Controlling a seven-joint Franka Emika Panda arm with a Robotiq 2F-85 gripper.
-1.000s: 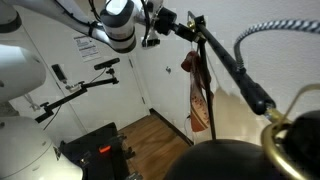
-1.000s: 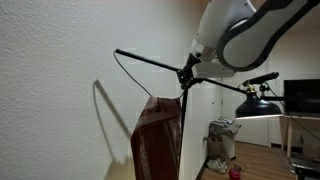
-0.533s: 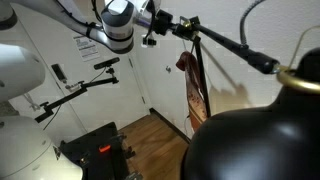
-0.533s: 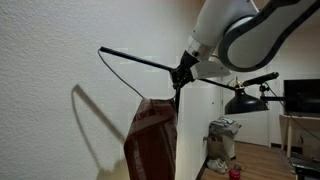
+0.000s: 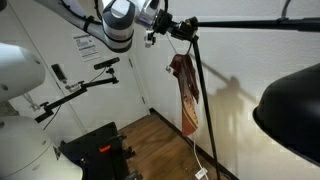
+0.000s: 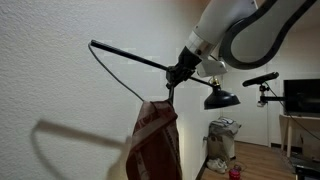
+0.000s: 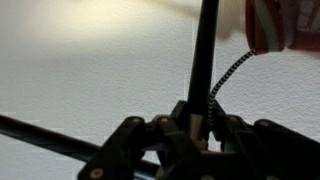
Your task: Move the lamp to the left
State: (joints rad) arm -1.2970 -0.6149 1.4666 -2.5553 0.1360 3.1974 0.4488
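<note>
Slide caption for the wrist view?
Gripper shut on the thin pole of the tall black floor lamp; reddish-brown cloth upper right.

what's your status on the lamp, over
gripper shut on thin pole of tall black floor lamp. reddish-brown cloth hangs by the pole. white wall close behind.

No text is coming through clearly enough to read. In an exterior view a white sheet of paper (image 5: 86, 46) is hanging on the door (image 5: 58, 50), and dark lines of print are showing on it, but they are appearing far too small and blurred to make out
</note>
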